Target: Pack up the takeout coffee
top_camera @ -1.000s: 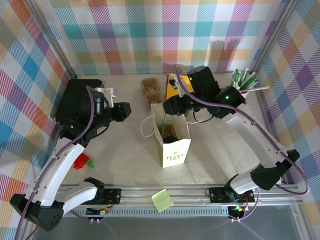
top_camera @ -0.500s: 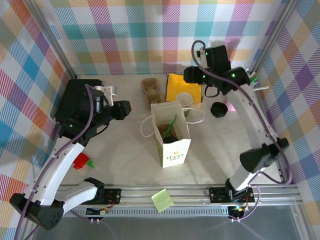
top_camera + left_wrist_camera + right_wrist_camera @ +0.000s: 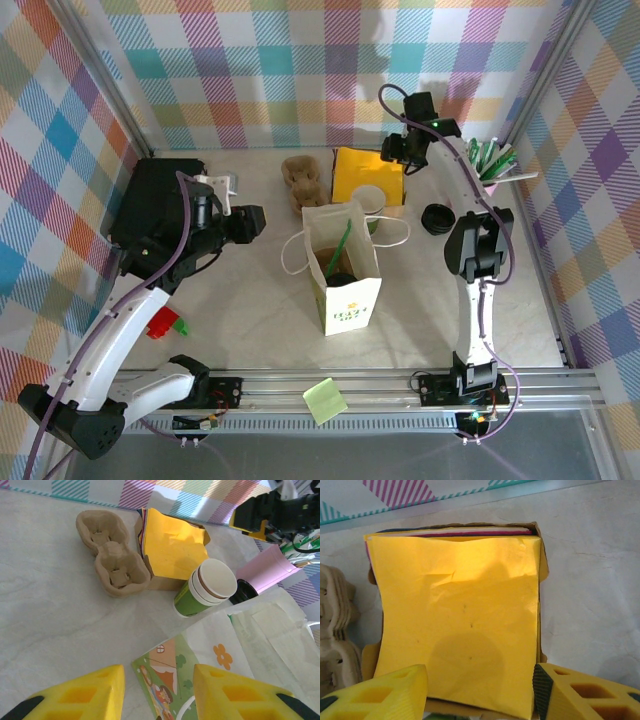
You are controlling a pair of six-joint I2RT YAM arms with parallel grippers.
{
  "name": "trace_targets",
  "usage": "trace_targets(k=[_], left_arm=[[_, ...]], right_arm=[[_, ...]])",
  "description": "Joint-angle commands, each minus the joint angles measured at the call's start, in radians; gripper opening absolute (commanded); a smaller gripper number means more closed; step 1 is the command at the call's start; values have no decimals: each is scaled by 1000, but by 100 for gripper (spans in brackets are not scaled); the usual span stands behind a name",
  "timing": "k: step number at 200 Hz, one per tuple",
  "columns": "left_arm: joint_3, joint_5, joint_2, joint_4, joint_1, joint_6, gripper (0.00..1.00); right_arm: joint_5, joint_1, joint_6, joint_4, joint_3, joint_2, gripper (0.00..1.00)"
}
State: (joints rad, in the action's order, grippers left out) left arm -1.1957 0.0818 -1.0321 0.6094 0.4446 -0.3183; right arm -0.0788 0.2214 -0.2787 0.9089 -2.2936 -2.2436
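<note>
The takeout coffee point(image 3: 371, 201) is a small white cup with a green band, standing just behind the paper bag point(image 3: 343, 272) and against the yellow napkin box point(image 3: 366, 172). In the left wrist view the coffee point(image 3: 207, 588) leans beside the napkins point(image 3: 172, 547), with the printed bag point(image 3: 250, 645) below it. A green straw point(image 3: 340, 248) sticks out of the bag. My left gripper point(image 3: 246, 222) hangs open left of the bag, its jaws point(image 3: 157, 695) empty. Open and empty as well, my right gripper point(image 3: 396, 150) hovers over the napkins point(image 3: 460, 625), its midpoint point(image 3: 480, 695) low in that view.
A brown pulp cup carrier point(image 3: 303, 181) lies left of the napkin box. A flat black lid point(image 3: 437, 218) and a pink cup of straws point(image 3: 489, 166) sit at the right. A black box point(image 3: 150, 200) stands at the left, with a red-and-green item point(image 3: 166, 325) nearer me.
My right gripper has left the bag's mouth, descending and pulling back toward the far wall over the napkin box. The green straw stays in the bag. The left arm has barely moved.
</note>
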Motion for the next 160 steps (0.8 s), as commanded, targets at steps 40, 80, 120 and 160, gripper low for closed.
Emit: trace_targets(k=[40,80,120,160], left_arm=[[-30,-28,0,24,14,-8,40],[-28,-36,-2,27,20,-13,40],[-28,-34,-6,27,23,-14,40],[-31,-28,-13,26,30,-14,40]], right_arm=[[30,-13,30,-35,-81,-116,58],[57,-13,62,-57,-88,-174,58],[91,-13,87,-58,-90,-224,60],[98,-13,96,-64,-85,-266,69]])
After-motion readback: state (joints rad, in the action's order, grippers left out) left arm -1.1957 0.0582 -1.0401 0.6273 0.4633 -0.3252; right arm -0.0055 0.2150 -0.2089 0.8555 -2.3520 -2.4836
